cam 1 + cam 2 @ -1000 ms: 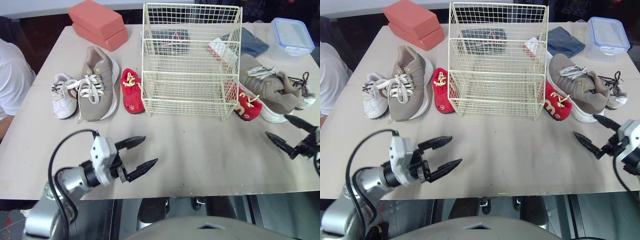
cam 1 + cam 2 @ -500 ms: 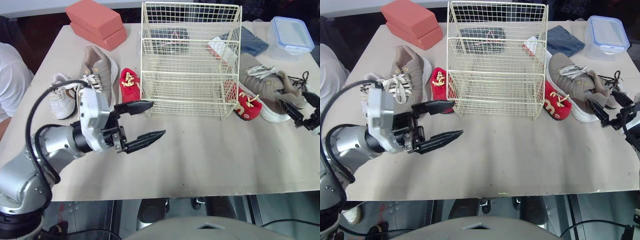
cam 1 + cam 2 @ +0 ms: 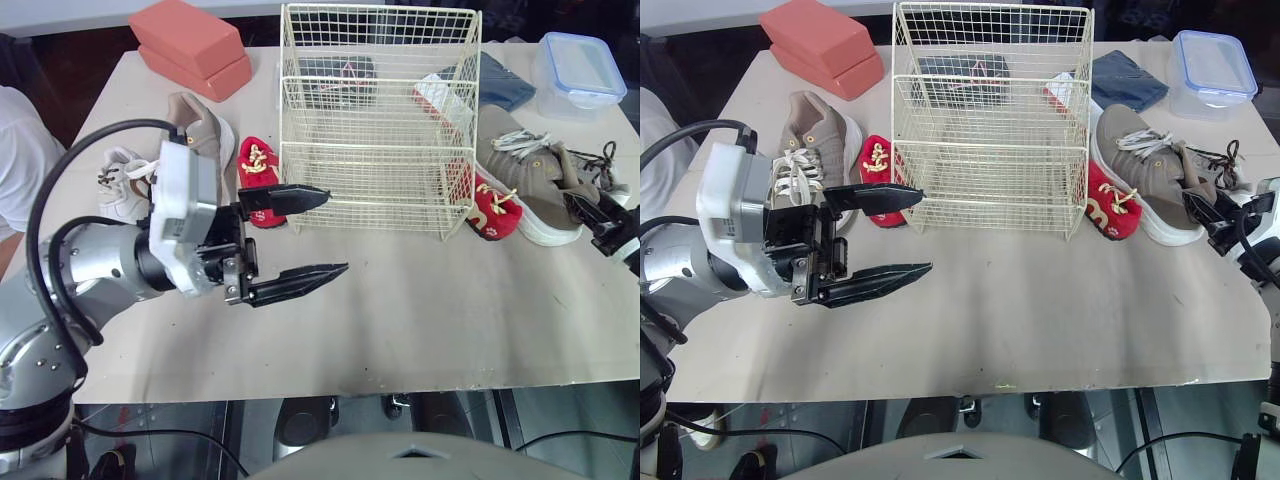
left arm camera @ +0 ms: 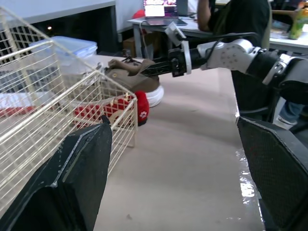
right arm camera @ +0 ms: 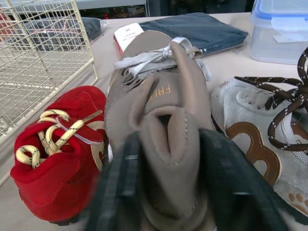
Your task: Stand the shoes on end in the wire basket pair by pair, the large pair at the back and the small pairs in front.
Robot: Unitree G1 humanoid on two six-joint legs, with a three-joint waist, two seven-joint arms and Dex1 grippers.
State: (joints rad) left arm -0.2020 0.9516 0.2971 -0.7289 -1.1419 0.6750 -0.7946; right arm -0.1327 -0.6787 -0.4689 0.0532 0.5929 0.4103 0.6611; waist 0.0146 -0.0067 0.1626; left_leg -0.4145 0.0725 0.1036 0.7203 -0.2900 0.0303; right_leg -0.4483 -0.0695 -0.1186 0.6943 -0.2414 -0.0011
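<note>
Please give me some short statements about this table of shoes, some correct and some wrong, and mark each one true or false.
1. The wire basket holds no shoes. True.
2. The left gripper is shut on a red shoe. False: its fingers are wide open and hold nothing.
3. One red shoe lies on each side of the basket. True: the left red shoe and the right red shoe.
4. The right gripper is at a white shoe. False: it is at the heel of the right tan shoe.
5. The lidded plastic box stands inside the basket. False: it stands on the table, to the basket's right.
</note>
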